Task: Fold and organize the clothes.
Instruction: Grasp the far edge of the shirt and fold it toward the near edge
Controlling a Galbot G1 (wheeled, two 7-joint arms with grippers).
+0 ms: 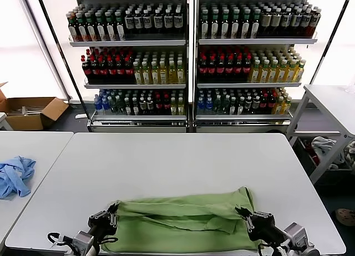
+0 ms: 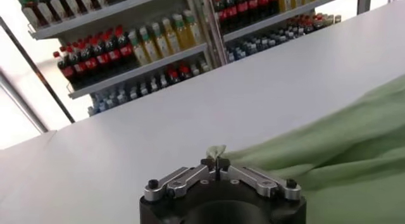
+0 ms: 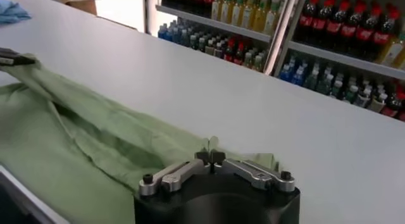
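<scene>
The light green polo shirt [image 1: 183,223] lies folded in a long band across the near edge of the white table [image 1: 177,162]. Its collar, buttons and chest print are hidden. My left gripper [image 1: 113,210] is shut on the shirt's left corner; a small tuft of green fabric [image 2: 217,150] sticks out between its pads. My right gripper [image 1: 242,214] is shut on the shirt's right corner, with a fold of fabric [image 3: 210,145] pinched between its pads. The shirt stretches between both grippers, and the left gripper [image 3: 12,57] shows far off in the right wrist view.
A light blue garment [image 1: 14,175] lies on the neighbouring table at left. Shelves of bottles [image 1: 188,51] stand behind the table. A cardboard box [image 1: 30,112] sits on the floor at far left, a white table [image 1: 333,106] at right.
</scene>
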